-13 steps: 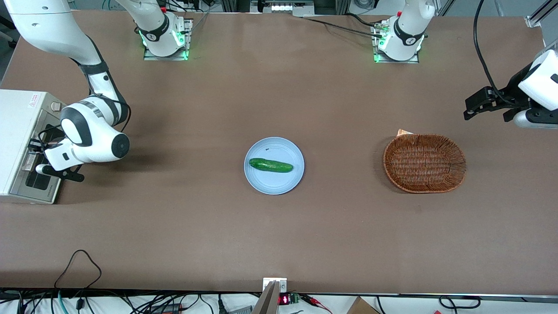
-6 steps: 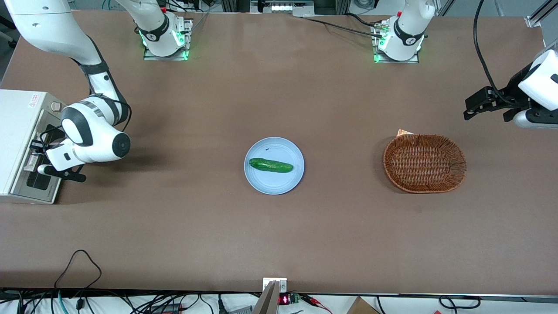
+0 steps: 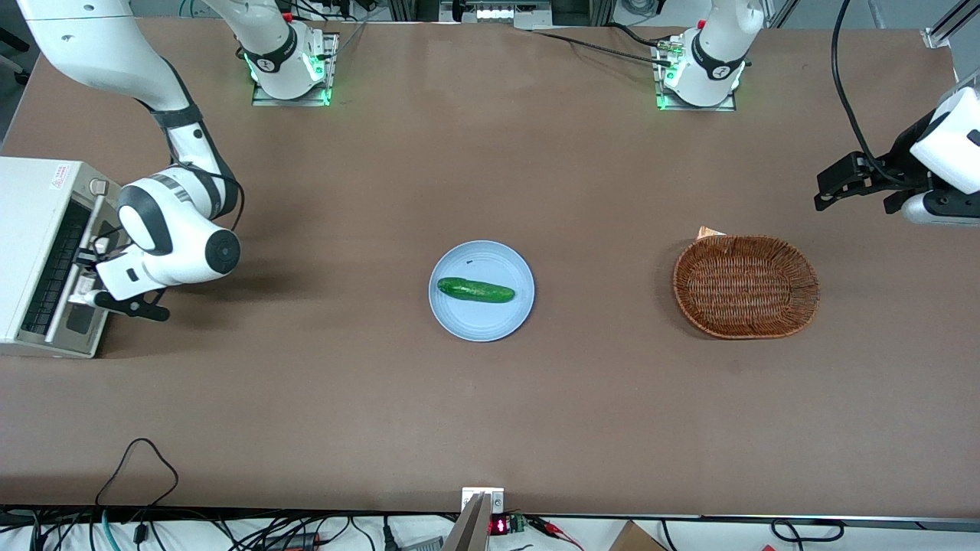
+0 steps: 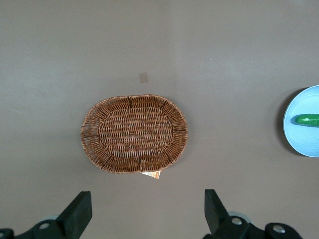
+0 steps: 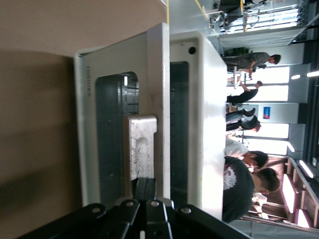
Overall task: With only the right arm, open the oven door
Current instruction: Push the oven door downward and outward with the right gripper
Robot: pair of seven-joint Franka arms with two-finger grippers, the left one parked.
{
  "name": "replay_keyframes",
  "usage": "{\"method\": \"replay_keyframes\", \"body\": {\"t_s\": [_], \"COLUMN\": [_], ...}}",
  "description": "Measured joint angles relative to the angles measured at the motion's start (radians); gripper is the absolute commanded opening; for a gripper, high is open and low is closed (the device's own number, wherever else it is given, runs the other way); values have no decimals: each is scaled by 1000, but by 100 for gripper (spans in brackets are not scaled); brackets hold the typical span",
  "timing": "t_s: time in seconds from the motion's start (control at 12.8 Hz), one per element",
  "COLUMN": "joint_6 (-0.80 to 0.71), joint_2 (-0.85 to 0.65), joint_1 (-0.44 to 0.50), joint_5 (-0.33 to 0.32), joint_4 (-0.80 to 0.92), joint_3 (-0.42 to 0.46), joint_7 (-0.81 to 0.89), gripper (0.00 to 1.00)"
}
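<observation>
Nearest the front camera, bare brown table (image 3: 306,428) runs wide and unobstructed along the whole near edge. Farther in, a blue plate (image 3: 505,321) sits at mid-table with a green cucumber (image 3: 475,290) lying on it, and a wicker basket (image 3: 745,285) rests toward the parked arm's end; both are well apart from the oven. At the working arm's end the white toaster oven (image 3: 31,252) stands at the table's edge, and the oven door (image 3: 79,285) is swung partway out from the body, a dark gap showing between its frame and the oven opening in the wrist view. The right arm (image 3: 172,237) bends down in front of the door, and its gripper (image 3: 86,275) sits at the pale handle (image 5: 141,149), jaws shut together behind it. Open table lies in front of the door, nothing standing in its swing
</observation>
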Motion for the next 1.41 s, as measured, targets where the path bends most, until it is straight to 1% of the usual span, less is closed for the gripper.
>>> {"method": "replay_keyframes", "body": {"t_s": [0.39, 0.94, 1.41], "joint_6": [85, 172, 217], "joint_2": [22, 74, 123], "joint_1": [24, 33, 32], "joint_5": [66, 91, 91], "joint_4": [-7, -7, 2], "joint_3": [7, 13, 11], "joint_7": [2, 10, 15], "gripper": [1, 1, 1]}}
